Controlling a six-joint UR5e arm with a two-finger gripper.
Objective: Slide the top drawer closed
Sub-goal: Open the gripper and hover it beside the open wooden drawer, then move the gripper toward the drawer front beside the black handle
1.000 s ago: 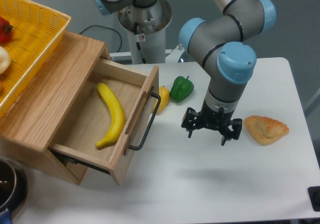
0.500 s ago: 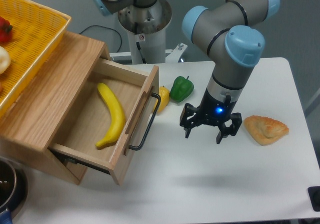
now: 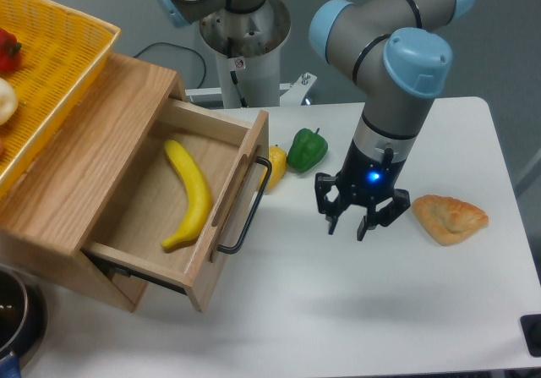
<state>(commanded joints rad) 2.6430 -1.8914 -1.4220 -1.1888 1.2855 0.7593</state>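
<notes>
The top drawer (image 3: 182,205) is standing pulled well out of its cabinet, a banana (image 3: 191,194) lying inside. The pincer (image 3: 349,223) is hovering empty over the tabletop (image 3: 355,302), well right of the drawer, fingers narrowly apart. It is best pressing squarely on the front panel beside the black bar handle (image 3: 248,207). Compared with a second ago, the fingers are closer together.
</notes>
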